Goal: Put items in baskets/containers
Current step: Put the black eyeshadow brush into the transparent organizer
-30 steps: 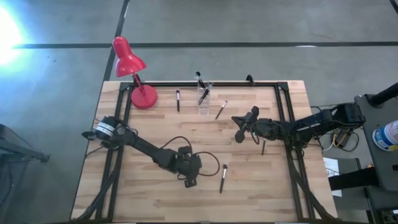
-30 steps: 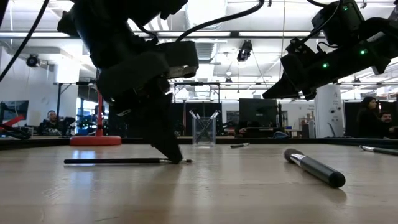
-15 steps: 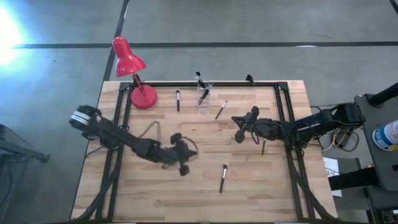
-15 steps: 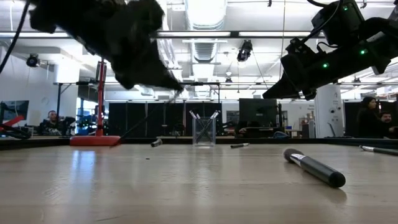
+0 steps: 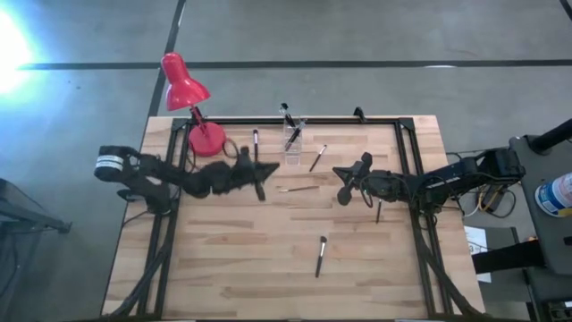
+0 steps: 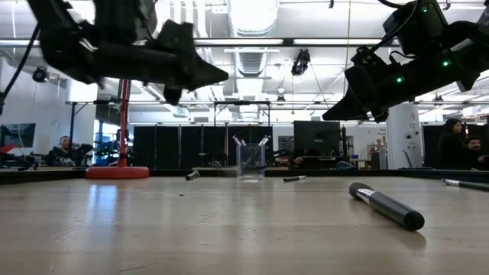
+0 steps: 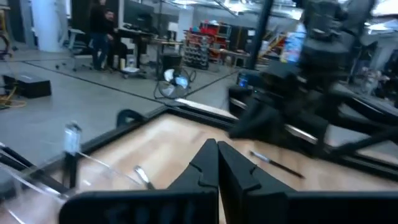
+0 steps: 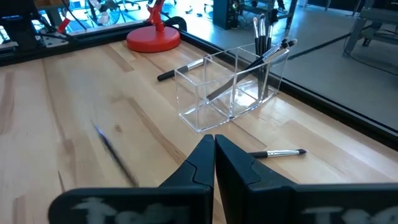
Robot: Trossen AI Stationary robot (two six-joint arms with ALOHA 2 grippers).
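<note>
The clear squarish holder (image 5: 293, 139) (image 8: 230, 87) (image 6: 250, 160) stands near the far edge with several brushes upright in it. My left gripper (image 5: 259, 182) (image 6: 208, 76) (image 7: 217, 155) hovers above the table just left of the holder, shut, with nothing showing between its fingers. A thin brush (image 5: 299, 189) lies between the two grippers; it is a blurred streak (image 8: 115, 152) in the right wrist view. My right gripper (image 5: 344, 185) (image 8: 214, 146) hovers shut, right of centre. Other brushes lie flat on the table (image 5: 256, 143) (image 5: 318, 157) (image 5: 320, 255) (image 5: 378, 212).
A red desk lamp (image 5: 188, 85) stands on its round base (image 5: 207, 139) at the far left corner, close to my left arm. A black frame rail (image 5: 295, 120) runs along the far edge behind the holder. People sit in the room beyond the table.
My left gripper rose from the table near the middle of the near side and swung toward the far edge and the holder. Half a second ago a thin brush hung from its fingers; now the fingers show nothing and the brush is between the grippers.
</note>
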